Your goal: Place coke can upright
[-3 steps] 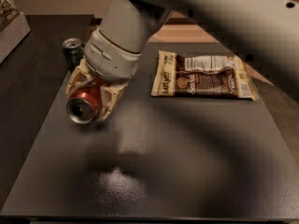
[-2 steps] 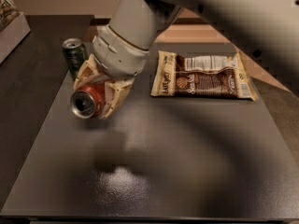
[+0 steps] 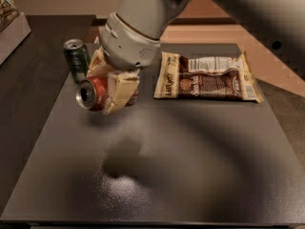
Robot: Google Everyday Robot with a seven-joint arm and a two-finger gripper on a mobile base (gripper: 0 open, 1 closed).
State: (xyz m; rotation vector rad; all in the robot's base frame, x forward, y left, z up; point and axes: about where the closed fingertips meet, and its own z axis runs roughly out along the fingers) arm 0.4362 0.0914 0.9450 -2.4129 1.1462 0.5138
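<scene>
Whereas the earlier views had it lower and nearer the front edge, the gripper (image 3: 107, 83) now sits a little higher and farther back over the dark table (image 3: 200, 175), just beside the green can.

Item 1: coke can (image 3: 92, 93). Red body, silver top with pull tab facing the camera's left. It is held on its side, clear of the table top, with its shadow thrown on the surface below. No lettering on it can be read, as the fingers cover most of the body.

Item 2: gripper. Cream-coloured fingers (image 3: 120, 90) are pinched on the coke can from both sides.

Item 3: green can (image 3: 76, 59). It stands upright at the table's far left, in the same place as before. Its label is not legible.

Item 4: snack bag (image 3: 206, 77). Brown and white, lying flat at the far right, unmoved. The band at its left end appears to read "LATE JULY"; the rest of the print is too small to tell.
</scene>
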